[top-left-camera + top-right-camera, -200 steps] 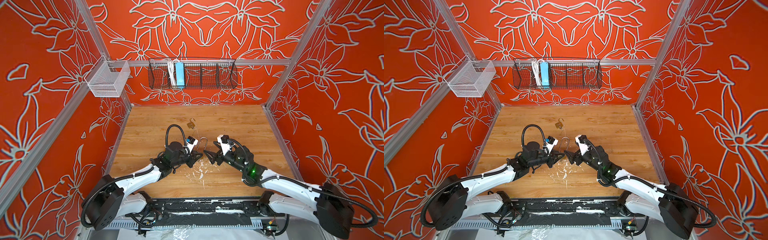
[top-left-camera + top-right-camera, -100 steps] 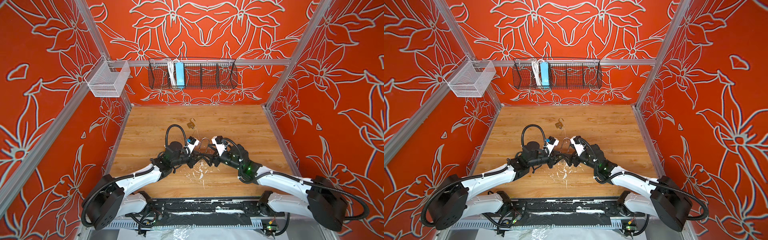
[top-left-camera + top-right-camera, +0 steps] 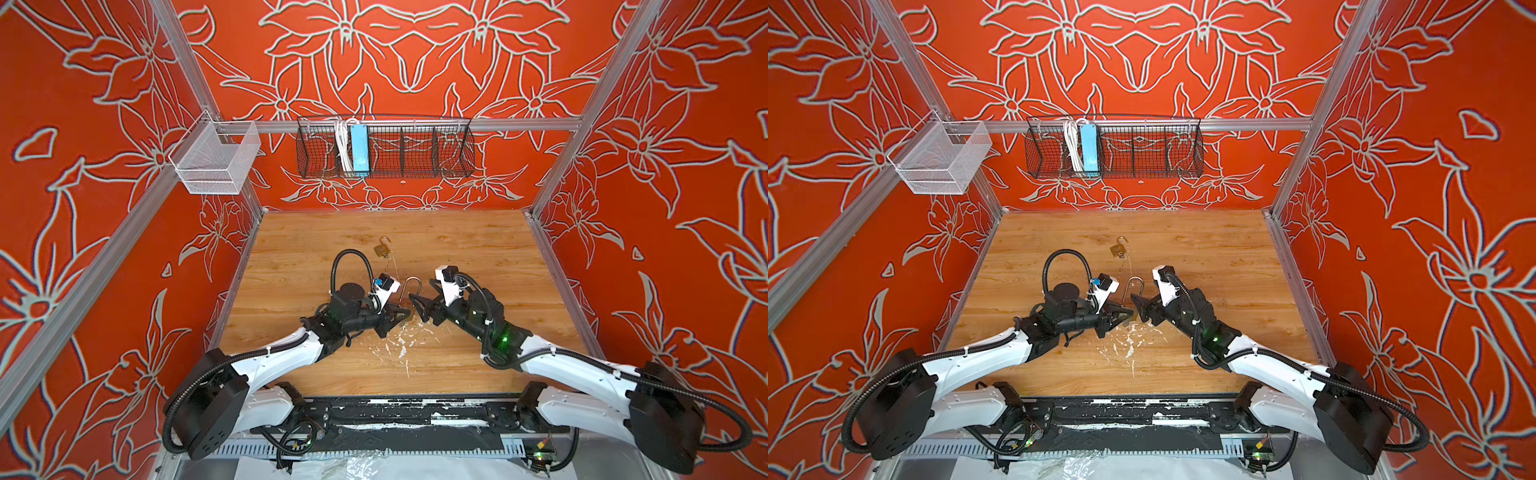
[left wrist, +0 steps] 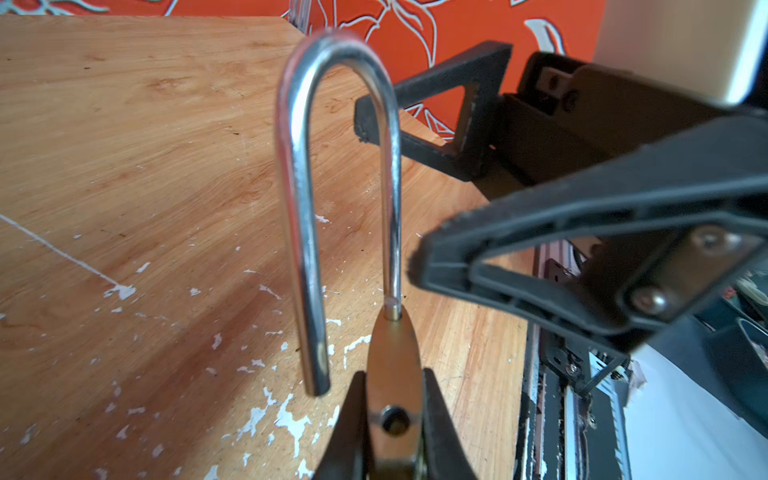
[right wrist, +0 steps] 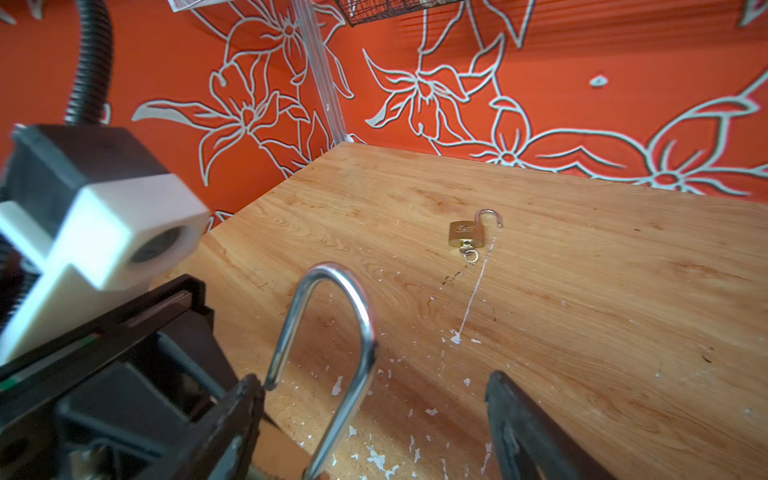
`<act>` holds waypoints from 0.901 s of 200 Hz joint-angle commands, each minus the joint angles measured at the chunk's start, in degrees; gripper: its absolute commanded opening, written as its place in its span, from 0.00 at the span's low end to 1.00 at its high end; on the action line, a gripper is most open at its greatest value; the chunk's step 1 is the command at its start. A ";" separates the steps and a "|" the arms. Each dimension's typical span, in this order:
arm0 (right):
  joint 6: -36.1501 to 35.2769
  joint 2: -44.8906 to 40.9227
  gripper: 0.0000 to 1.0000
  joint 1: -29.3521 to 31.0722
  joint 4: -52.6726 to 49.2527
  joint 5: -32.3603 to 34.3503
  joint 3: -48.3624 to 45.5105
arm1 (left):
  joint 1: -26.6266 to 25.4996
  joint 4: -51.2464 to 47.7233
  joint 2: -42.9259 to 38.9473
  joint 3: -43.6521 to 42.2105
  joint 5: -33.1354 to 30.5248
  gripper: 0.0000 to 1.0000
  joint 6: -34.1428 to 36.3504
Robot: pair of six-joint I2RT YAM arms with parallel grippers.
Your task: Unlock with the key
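Holding the padlock (image 4: 392, 361) by its brass body, left gripper (image 3: 400, 312) clamped shut on it, shackle (image 4: 297, 199) sprung, long axis upright. Right gripper (image 3: 419, 306) gapes empty; shackle stands just ahead of its jaws. Its key out of sight.

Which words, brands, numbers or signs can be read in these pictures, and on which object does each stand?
No text can be read anywhere.
Small brass padlock with open shackle: embossed oval mark, too blurred to read.
Light blue power strip: no legible print.
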 commanded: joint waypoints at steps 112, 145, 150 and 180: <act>1.76 -1.33 0.85 -0.65 -3.89 7.53 0.19 | -3.55 4.31 0.91 3.15 5.21 0.00 4.40; 2.50 -0.34 0.85 -0.64 -5.92 10.72 1.10 | -6.14 4.54 0.54 2.61 -7.74 0.00 3.81; 2.65 -0.11 0.85 -0.66 -6.34 11.19 1.29 | -6.67 4.91 0.63 2.40 -10.04 0.00 3.70; 3.23 1.34 0.85 -0.64 -8.81 13.10 2.81 | -11.36 6.55 0.97 1.26 -25.97 0.00 5.70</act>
